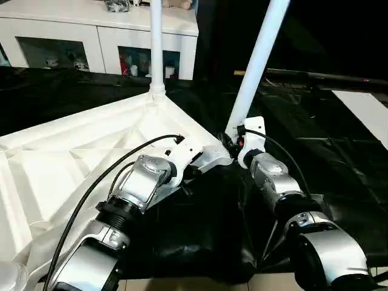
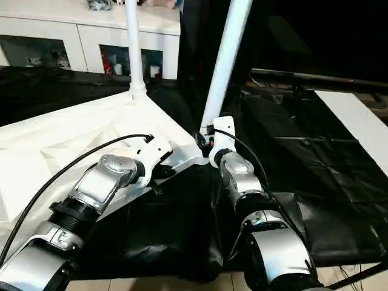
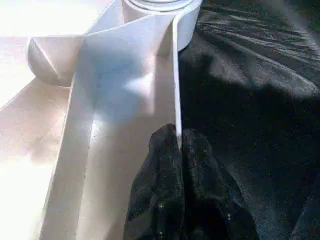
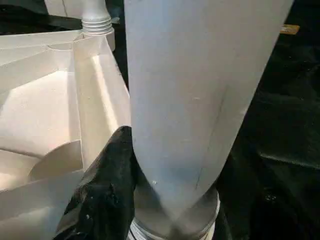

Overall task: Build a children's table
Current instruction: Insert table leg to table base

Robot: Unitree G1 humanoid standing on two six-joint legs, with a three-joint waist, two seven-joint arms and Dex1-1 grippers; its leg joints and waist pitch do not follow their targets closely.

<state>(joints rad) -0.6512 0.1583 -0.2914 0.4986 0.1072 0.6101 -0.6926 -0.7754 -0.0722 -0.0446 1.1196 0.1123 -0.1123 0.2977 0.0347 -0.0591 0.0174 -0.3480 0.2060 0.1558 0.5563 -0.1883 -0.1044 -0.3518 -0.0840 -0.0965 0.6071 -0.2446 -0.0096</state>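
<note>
The left pincer (image 3: 177,145) is clamped on the thin rim of the upturned white top (image 1: 73,157). Just beside it, the right pincer (image 4: 150,170) grips a tilted leg (image 1: 257,63) at the near corner socket. Beyond both pincers, another leg (image 1: 156,45) stands upright in its socket.

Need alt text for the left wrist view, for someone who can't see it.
The left gripper, shut, pinches the thin side rim of the upturned white table top, just short of a round corner socket. Black cloth lies beside the rim.
</note>
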